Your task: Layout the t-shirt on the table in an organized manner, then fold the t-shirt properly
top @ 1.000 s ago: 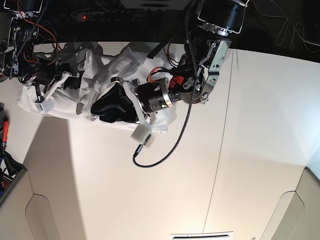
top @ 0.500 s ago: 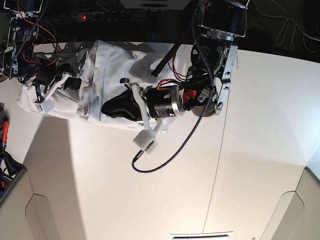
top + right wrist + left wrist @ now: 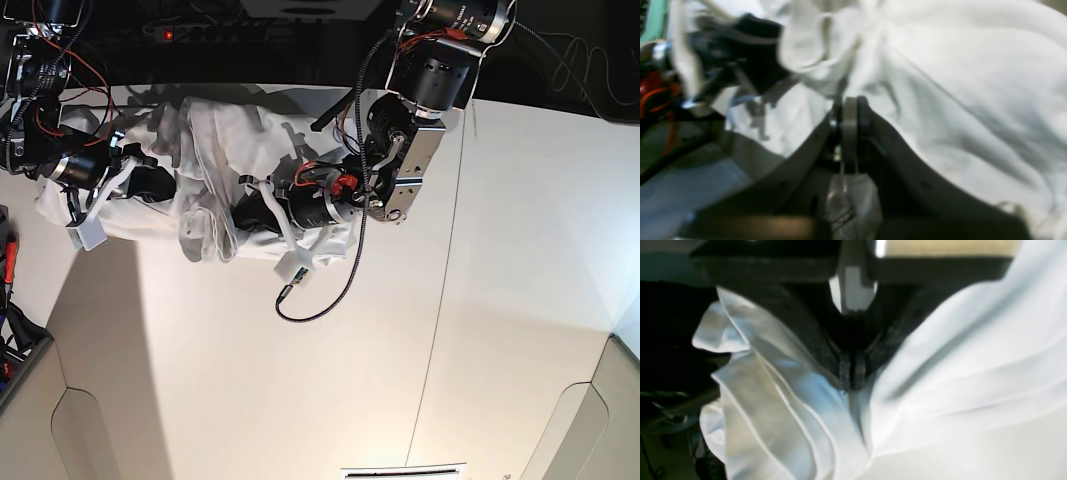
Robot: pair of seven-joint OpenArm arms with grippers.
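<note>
The white t-shirt [image 3: 225, 140] lies bunched and wrinkled at the far side of the table [image 3: 300, 380], stretched between my two arms. My left gripper [image 3: 245, 213] is shut on a fold of the shirt near its front edge. In the left wrist view its fingertips [image 3: 850, 373] pinch the fabric [image 3: 957, 356], with hemmed folds hanging to the left. My right gripper [image 3: 158, 183] is at the shirt's left end. In the right wrist view it [image 3: 848, 110] is closed into the cloth [image 3: 973, 83].
A black cable loop [image 3: 320, 300] hangs from the left arm over the table. A thin dark seam [image 3: 440, 320] runs down the tabletop. Rounded cut-outs sit at the front left [image 3: 100, 440] and front right [image 3: 580, 430]. A power strip [image 3: 170, 35] lies behind the table.
The left arm has swung and pulled in towards the shirt, its gripper shifting right. The cloth has gathered, with a fold now hanging at the front. The right wrist has risen slightly.
</note>
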